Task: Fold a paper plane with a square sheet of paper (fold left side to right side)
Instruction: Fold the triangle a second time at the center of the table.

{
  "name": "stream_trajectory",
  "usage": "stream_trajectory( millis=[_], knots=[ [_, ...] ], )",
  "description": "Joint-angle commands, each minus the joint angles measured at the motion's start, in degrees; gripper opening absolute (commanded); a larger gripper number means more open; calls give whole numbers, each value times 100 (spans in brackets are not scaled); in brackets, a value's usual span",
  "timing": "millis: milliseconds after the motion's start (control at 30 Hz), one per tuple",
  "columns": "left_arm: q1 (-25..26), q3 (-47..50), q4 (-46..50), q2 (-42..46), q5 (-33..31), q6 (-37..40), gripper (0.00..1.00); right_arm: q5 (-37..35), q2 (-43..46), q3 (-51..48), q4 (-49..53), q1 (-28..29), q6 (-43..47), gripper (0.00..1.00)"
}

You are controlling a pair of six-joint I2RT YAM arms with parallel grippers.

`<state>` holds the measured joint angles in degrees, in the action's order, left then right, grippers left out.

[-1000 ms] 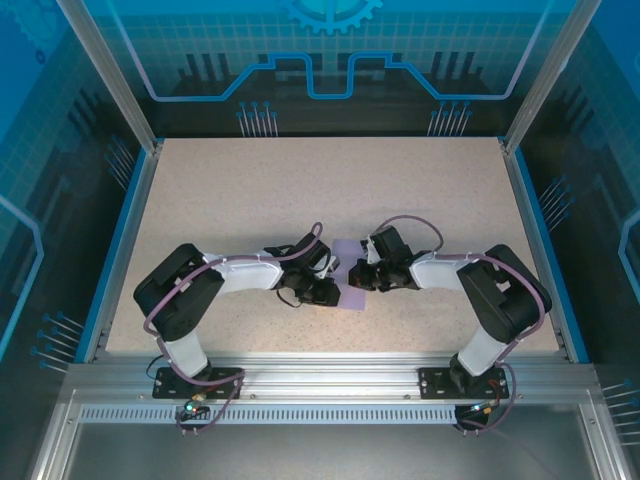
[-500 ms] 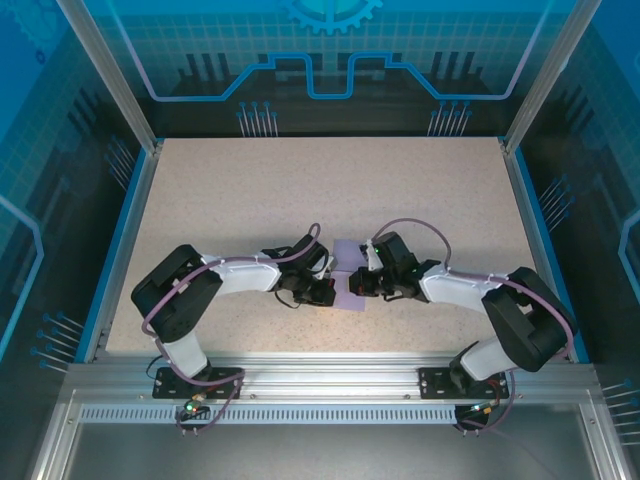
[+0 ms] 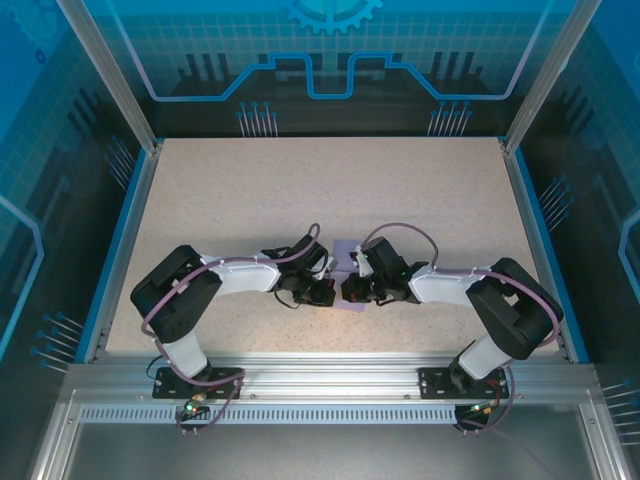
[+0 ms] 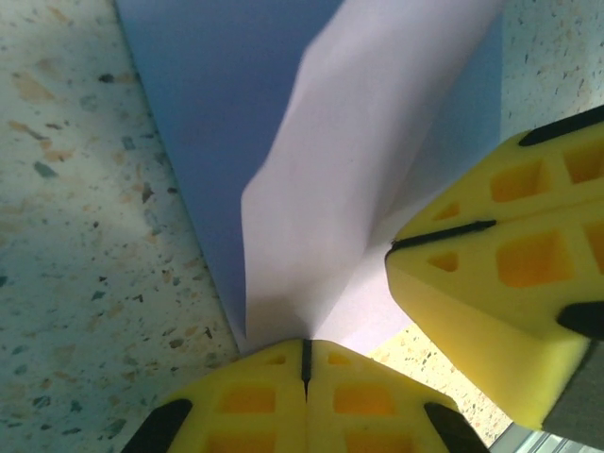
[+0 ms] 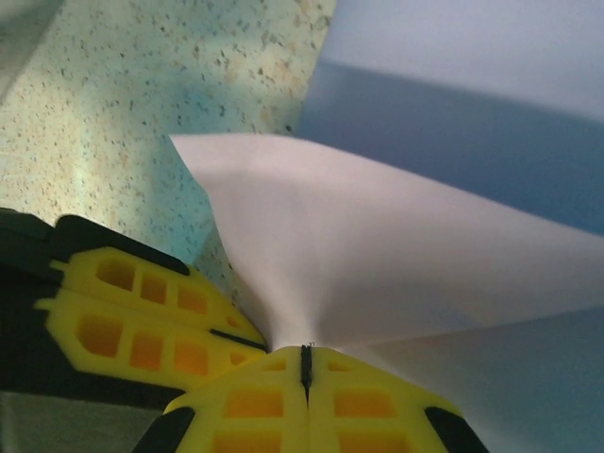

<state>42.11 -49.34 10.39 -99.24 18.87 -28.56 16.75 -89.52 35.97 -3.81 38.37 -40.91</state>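
The lavender square sheet of paper (image 3: 347,256) lies mid-table between both arms, mostly covered by them. My left gripper (image 3: 325,291) and right gripper (image 3: 351,289) meet at its near edge, almost touching. In the left wrist view my left gripper (image 4: 305,347) is shut on the sheet's edge, and a pale flap (image 4: 326,189) rises from the flat part (image 4: 208,104); the right gripper's yellow fingers (image 4: 491,283) stand close by. The right wrist view has my right gripper (image 5: 305,355) shut on a lifted, curling flap (image 5: 377,245), with the left gripper's fingers (image 5: 142,316) beside it.
The speckled tabletop (image 3: 250,200) has blue rails on both sides (image 3: 120,250) and an aluminium frame (image 3: 330,380) along the near edge. Purple cables loop over both wrists.
The right arm has swung its elbow out and back, and its gripper has shifted left to sit against the left gripper. The left arm has barely moved.
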Motion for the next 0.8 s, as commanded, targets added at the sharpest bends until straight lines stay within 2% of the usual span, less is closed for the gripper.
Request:
stream_trajectory(
  millis=[0, 367, 767],
  knots=[
    [-41, 153, 191, 81, -111, 8, 2, 62, -84, 182, -83, 96, 5, 0],
    [-37, 126, 202, 54, -86, 16, 2, 97, -305, 279, -15, 104, 12, 0],
    [-43, 113, 235, 41, -94, -9, 2, -276, -633, 409, 584, 114, 190, 0]
  ],
)
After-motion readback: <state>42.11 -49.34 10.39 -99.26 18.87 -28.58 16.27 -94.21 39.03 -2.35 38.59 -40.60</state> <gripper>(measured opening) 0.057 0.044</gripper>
